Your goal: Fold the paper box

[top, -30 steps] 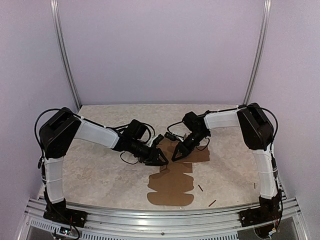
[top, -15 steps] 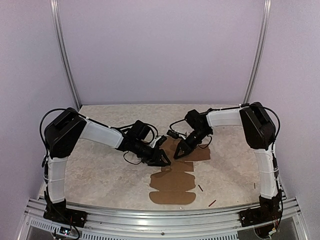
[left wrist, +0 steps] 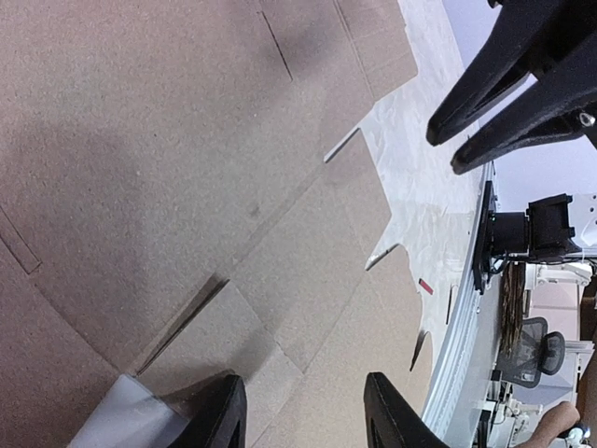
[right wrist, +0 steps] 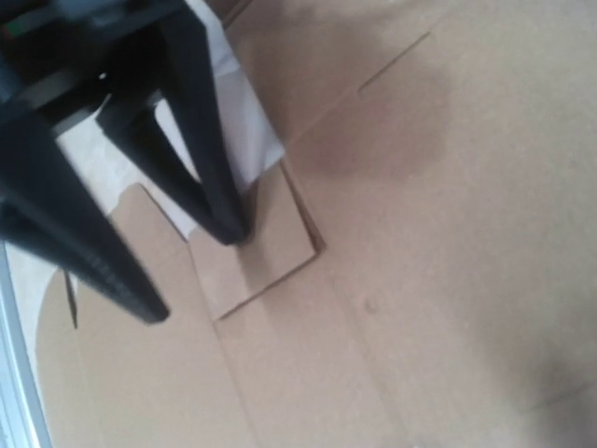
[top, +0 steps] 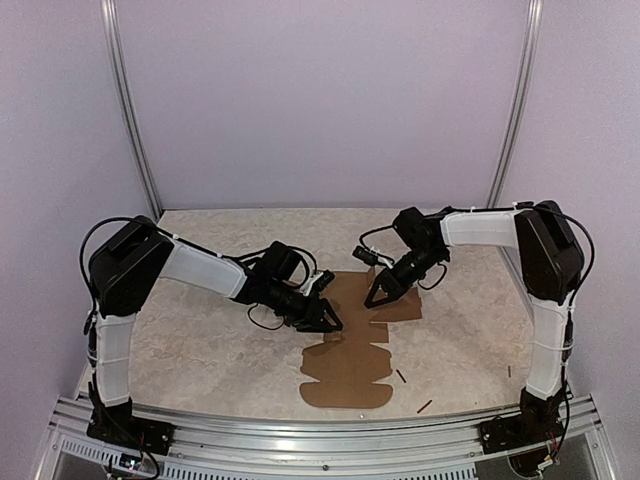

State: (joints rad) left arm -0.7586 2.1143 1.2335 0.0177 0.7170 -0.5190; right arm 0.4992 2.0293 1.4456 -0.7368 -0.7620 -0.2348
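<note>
The paper box (top: 345,365) is a flat brown die-cut sheet with flaps and tabs, lying on the table between the arms. It fills the left wrist view (left wrist: 187,140) and the right wrist view (right wrist: 420,233). My left gripper (top: 328,320) is open and low over the sheet's left edge (left wrist: 303,411). In the right wrist view, one of its fingertips (right wrist: 230,229) rests on a small tab. My right gripper (top: 375,298) hovers over the sheet's far part with its fingers apart (left wrist: 443,149) and holds nothing. Its own fingers are out of the right wrist view.
Small dark sticks (top: 400,376) (top: 424,406) lie on the table right of the sheet's near end. An aluminium rail (top: 320,425) runs along the near edge. Pale walls close in the back and both sides.
My right arm has swung right and its gripper has drawn back toward the sheet's far right part. My left gripper has edged a little right onto the sheet's left edge.
</note>
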